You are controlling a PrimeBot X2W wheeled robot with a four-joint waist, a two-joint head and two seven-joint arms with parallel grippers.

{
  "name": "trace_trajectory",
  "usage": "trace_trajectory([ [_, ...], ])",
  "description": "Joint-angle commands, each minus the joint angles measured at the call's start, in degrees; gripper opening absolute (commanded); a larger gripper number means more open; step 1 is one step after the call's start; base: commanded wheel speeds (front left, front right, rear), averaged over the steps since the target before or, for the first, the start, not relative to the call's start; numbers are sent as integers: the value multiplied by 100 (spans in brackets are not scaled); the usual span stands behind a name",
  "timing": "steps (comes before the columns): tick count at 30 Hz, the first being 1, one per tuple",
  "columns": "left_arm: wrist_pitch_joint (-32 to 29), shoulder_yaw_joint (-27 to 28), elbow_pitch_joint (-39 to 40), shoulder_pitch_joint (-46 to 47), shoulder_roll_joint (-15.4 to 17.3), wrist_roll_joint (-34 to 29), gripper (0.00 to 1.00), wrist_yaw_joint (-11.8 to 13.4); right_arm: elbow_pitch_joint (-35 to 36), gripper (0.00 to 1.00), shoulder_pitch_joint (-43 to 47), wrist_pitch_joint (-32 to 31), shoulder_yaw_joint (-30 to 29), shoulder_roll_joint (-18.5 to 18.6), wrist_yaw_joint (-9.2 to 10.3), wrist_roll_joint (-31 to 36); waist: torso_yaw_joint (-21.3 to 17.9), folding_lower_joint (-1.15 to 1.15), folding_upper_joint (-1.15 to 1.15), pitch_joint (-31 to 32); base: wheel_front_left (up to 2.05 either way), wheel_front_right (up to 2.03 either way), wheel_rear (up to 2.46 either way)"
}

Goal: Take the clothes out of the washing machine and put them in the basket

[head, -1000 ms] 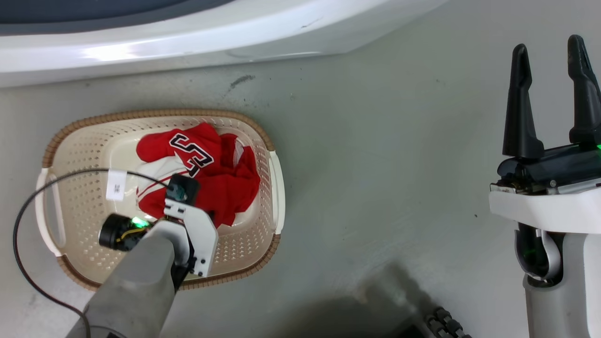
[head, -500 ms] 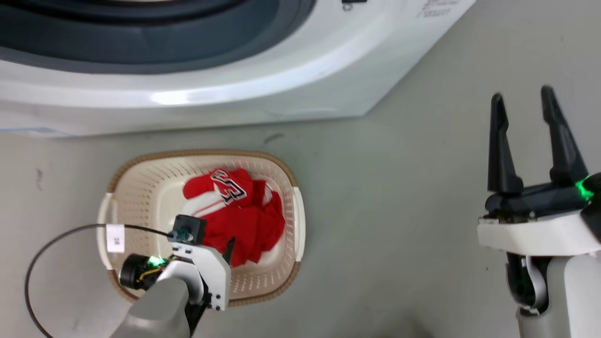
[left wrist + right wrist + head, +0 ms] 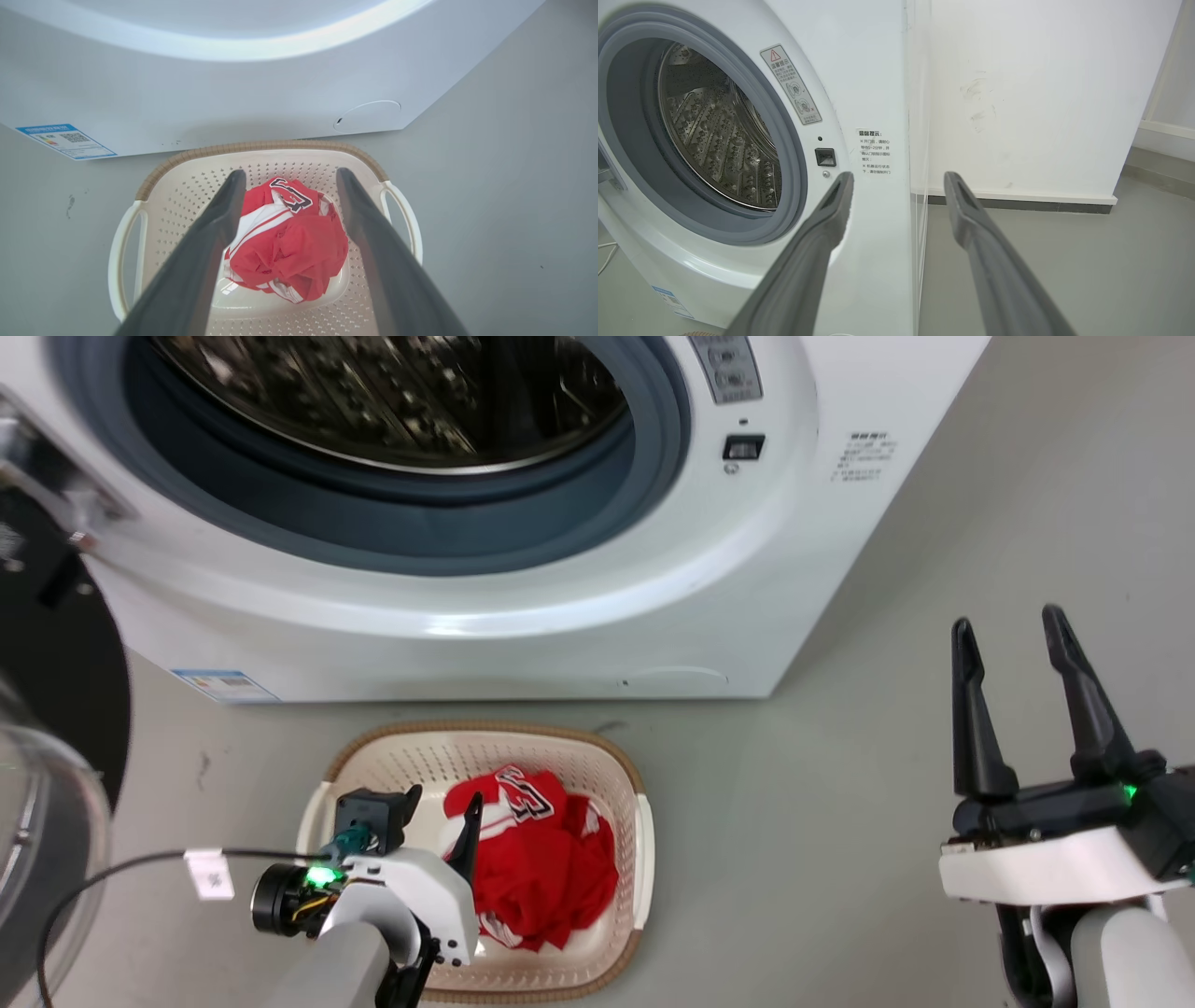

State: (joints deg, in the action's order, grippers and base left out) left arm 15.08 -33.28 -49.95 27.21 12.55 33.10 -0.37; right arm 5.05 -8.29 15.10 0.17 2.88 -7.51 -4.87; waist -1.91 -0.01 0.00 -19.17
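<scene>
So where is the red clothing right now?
The red clothing lies bunched inside the cream basket on the floor in front of the washing machine, low and left of centre in the head view, beneath the open left pincer.

Bare laundry room or test space. White front-loading washing machine [image 3: 560, 644] stands on grey floor [image 3: 840, 821] by plain white wall [image 3: 1041, 93]. Plastic laundry basket [image 3: 485, 726] sits before it.

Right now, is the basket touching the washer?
Apart. The head view shows a strip of bare grey floor between the basket rim and the washer base.
</scene>
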Motion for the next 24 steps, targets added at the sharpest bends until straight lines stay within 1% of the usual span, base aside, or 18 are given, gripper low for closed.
trace_trajectory([
  [1, 12, 164, 238, -209, 41, -124, 100, 78, -24, 100, 122, 9, -2, -3, 4, 33, 149, 1, 0, 294, 0, 0, 0],
  [6, 12, 891, 1260, -824, -42, -497, 100, 257, -66, 100, 364, 10, 25, -2, 4, 31, 220, 1, 0, 658, 0, 0, 0],
  [14, 13, 1960, 2808, -1640, -291, -1389, 100, 538, -88, 100, 619, 9, 24, -3, 4, 7, 268, 1, 0, 1083, 0, 0, 0],
  [19, 13, 2527, 3587, -2072, -507, -1850, 100, 481, -90, 100, 746, 9, -8, -3, 4, -10, 243, 1, 0, 1309, 0, 0, 0],
  [24, 13, 2911, 4148, -2468, -671, -2305, 100, 480, -108, 100, 914, 10, -23, -3, 4, -23, 213, 1, 0, 1541, 0, 0, 0],
])
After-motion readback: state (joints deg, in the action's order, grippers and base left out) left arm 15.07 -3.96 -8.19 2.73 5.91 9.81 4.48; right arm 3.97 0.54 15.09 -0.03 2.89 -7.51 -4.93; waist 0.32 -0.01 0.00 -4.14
